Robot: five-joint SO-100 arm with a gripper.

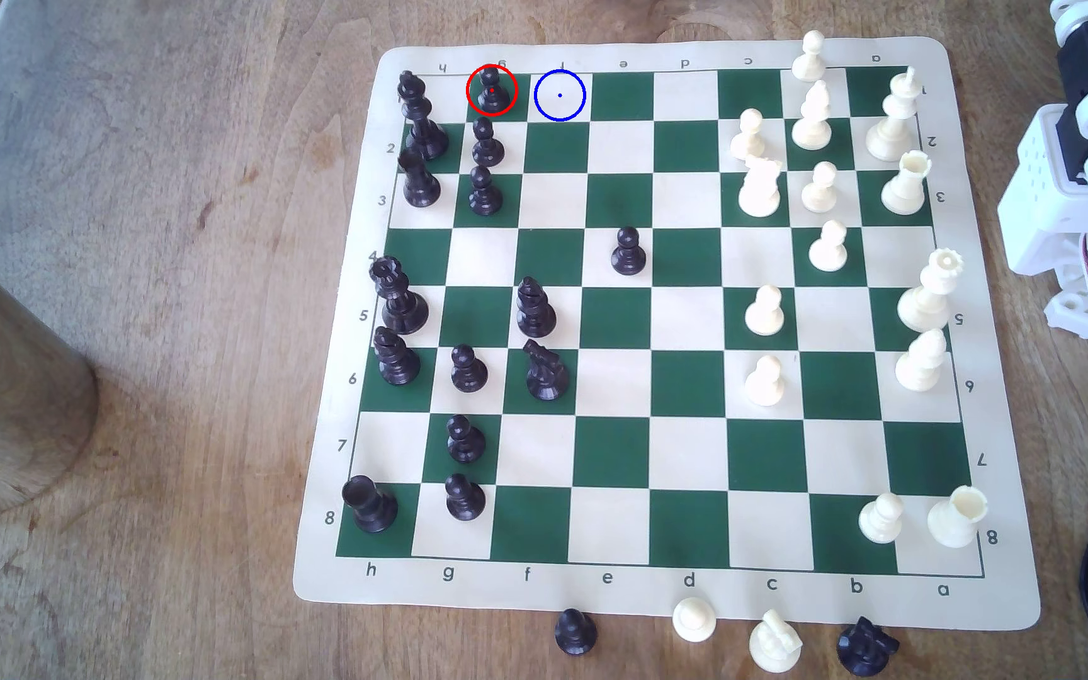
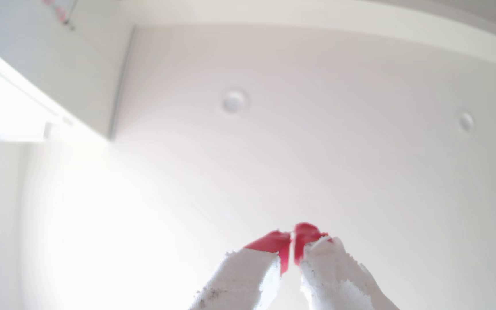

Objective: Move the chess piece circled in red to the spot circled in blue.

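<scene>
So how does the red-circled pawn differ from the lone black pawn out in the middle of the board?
The red-circled pawn stands on a green square in the far edge row; the lone black pawn stands on a cream square mid-board. The circled one has another black pawn directly beside it, while the lone one has empty squares on its four sides. Both are upright black pawns of the same shape.

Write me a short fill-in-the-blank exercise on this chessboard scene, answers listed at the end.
1. The small black pawn ringed in red stands on a ____ square.
2. The cream square ringed in blue lies directly to the exterior view's ____ of that pawn.
3. The blue-ringed square holds ____ pieces.
4. In the wrist view, the red-tipped gripper points at the ceiling with its jaws ____.

Answers: green; right; no; shut
</scene>
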